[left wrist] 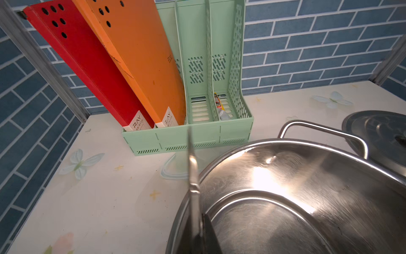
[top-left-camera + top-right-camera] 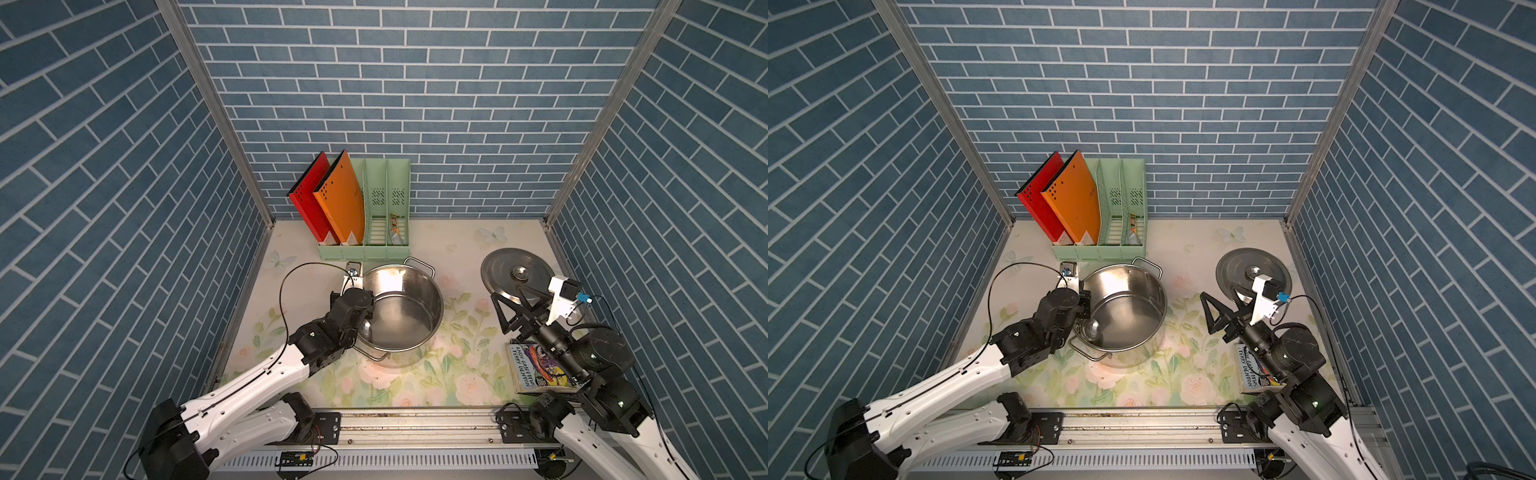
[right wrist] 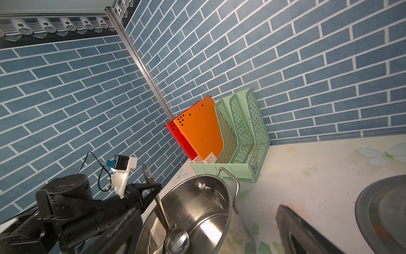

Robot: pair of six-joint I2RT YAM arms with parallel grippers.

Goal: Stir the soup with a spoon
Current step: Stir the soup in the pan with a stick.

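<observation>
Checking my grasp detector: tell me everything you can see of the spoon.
The spoon is slim grey metal, with a long handle, an oval hole at its end and a small round bowl. It stands steeply tilted, bowl down inside the steel pot, handle end above the rim. The left gripper is shut on its handle.

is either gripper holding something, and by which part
The left gripper holds the spoon by the upper part of its handle, bowl in the pot. The right gripper holds nothing.
</observation>
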